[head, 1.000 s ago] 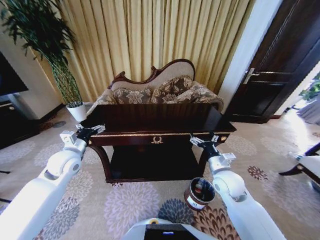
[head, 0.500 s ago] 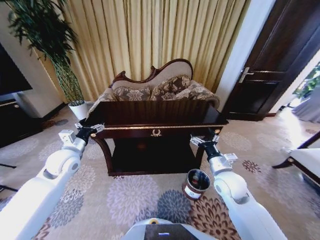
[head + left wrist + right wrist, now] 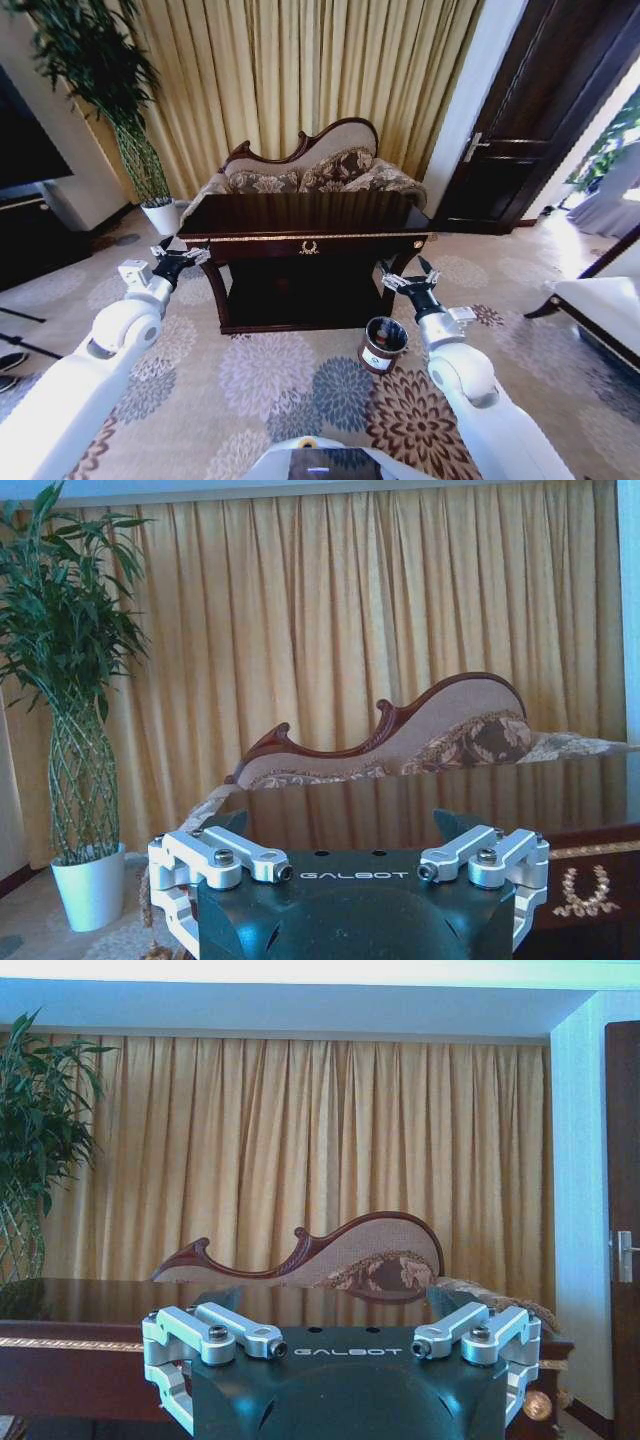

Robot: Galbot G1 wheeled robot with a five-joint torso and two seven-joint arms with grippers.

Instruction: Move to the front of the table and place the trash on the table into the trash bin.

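Plainly, both arms are raised: left gripper [image 3: 180, 255] and right gripper [image 3: 410, 281] spread apart, empty. Driving closer risks knocking the trash bin [image 3: 382, 344] (at five o'clock of the table [image 3: 305, 212]).

The word "GALBOT" stands in pale raised capitals on the dark housing of the left gripper [image 3: 350, 875], centred between its two silver linkage arms in the left wrist view. The same word "GALBOT" stands in the same place on the dark housing of the right gripper [image 3: 340, 1351] in the right wrist view. The trash bin [image 3: 382, 345] carries a white label on its side in the head view, but whatever is printed on it is too small to read. The gold emblem at the middle of the table [image 3: 309, 247] is a wreath ornament without letters.
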